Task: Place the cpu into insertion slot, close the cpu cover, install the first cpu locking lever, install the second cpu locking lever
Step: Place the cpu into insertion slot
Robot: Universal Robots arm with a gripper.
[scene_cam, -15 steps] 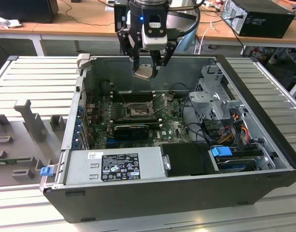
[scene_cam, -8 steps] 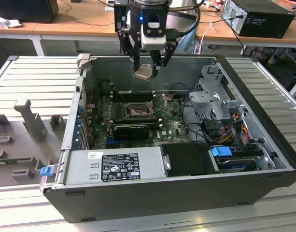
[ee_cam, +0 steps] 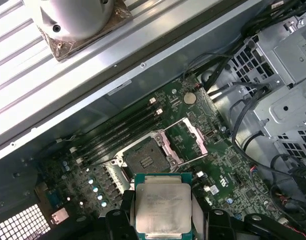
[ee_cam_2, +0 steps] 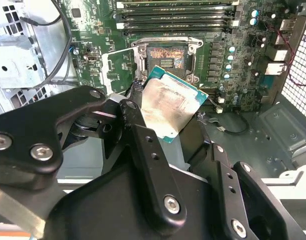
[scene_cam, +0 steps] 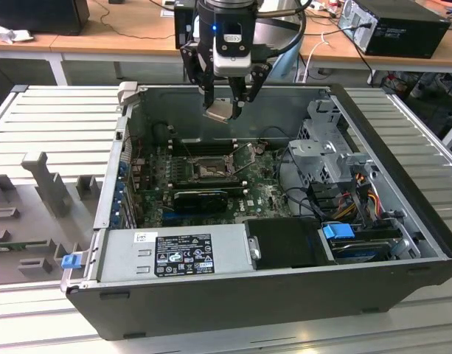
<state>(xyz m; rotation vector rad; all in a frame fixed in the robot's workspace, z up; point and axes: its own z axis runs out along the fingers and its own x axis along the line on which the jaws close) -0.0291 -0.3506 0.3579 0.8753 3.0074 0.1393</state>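
The black two-fingered pincer [scene_cam: 224,110] is closed just to the width of the small flat square cpu with the dull silver-grey metal top [ee_cam: 162,206]. It grips the chip by two opposite edges, one finger on each side, with the metal top facing the wrist cameras. The chip hangs in the air inside the open dark grey metal computer case [scene_cam: 233,291], well above the green circuit board [scene_cam: 262,193]. In the exterior view it looks tilted, one corner lower than the rest.

The square black insertion slot with its dark pin field and silvery rim [ee_cam: 147,159] lies below the pincer and a little ahead of its fingertips, with nothing in it. The thin silvery square-framed cpu cover [ee_cam: 185,139] stands swung open along one edge of the slot. The long narrow black memory slots [ee_cam: 120,134] run just beside another edge. Nothing seems to bar the way down.

The step in hand, as I judge it, is seating the chip in the slot. To do it well, the chip's edges want turning square to the socket rim, since in both wrist views they sit at an angle to it. The chip should be level, centred over the pin field, lowered straight with no sideways slide, and released only once flat, for the pins are likely delicate
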